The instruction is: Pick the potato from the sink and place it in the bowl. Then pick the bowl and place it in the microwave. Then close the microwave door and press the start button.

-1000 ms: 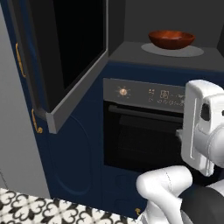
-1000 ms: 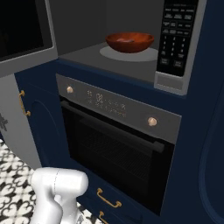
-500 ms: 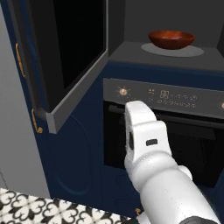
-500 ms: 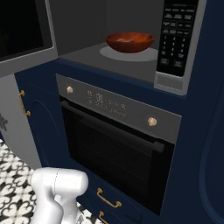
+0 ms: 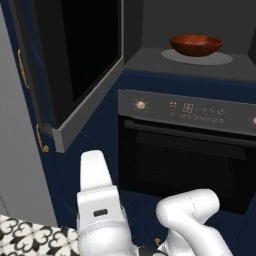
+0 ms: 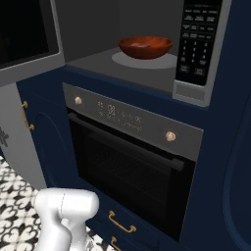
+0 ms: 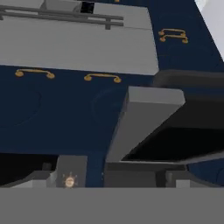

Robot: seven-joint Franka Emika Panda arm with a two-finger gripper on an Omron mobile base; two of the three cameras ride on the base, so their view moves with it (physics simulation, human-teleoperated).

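The microwave door (image 5: 75,70) stands swung open at the left, its top and left side cut off by the frame edge. Right of it, the bowl (image 5: 196,44) sits on the pale round plate (image 5: 197,56) inside the microwave (image 6: 147,68). Something small lies in the bowl (image 6: 145,47); whether it is the potato is too faint to tell. Below is the oven (image 6: 132,162) with 2 brass knobs. The gripper's jaws are spread wide, holding nothing. In the hand view the open door (image 7: 144,122) juts forward.
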